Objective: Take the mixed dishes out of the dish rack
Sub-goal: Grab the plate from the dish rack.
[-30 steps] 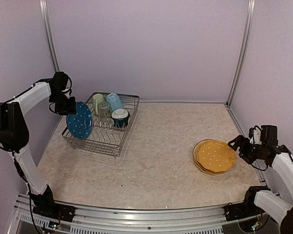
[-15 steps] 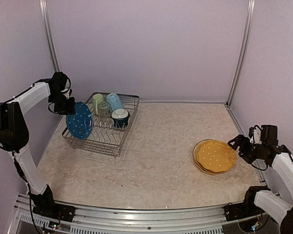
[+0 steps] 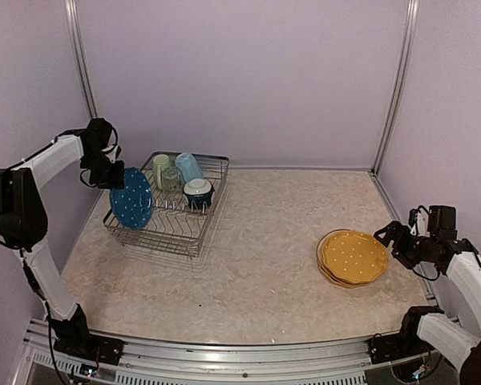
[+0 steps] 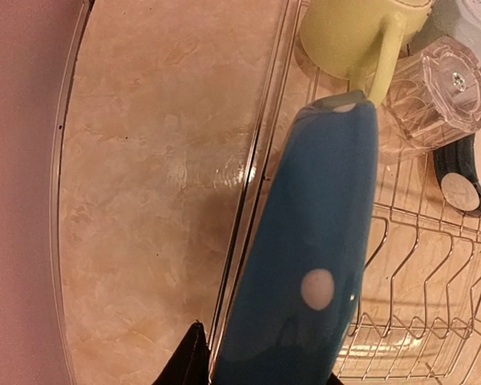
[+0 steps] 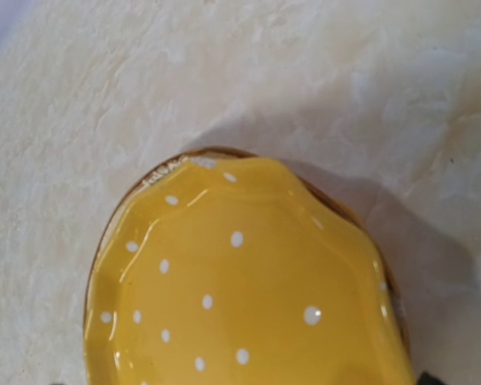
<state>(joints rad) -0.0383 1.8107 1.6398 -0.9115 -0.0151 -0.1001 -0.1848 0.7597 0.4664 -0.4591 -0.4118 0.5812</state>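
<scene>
Table [image 3: 256,273]: dish rack [image 3: 154,241] sat far left. Blue plate [image 3: 132,198] stood on edge at rack's left side, upper rim between left gripper [image 3: 112,176] jaws; firm grip or not, could not tell. Orange-yellow plate [image 3: 353,257] lay near right. Right gripper [image 3: 389,239] hung just right of it, jaws wide apart, holding nothing.

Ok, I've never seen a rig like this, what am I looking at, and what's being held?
These are two robot arms bolted to a table, each ending in a two-finger gripper. The wide picture looks down from above; the two close-ups come from cameras on each wrist. On the table sits a wire dish rack with a green mug, a blue mug, a glass, a bowl and a blue plate. The left gripper straddles that plate's rim; whether it grips is unclear. The right gripper is open, empty, beside a yellow plate.
</scene>
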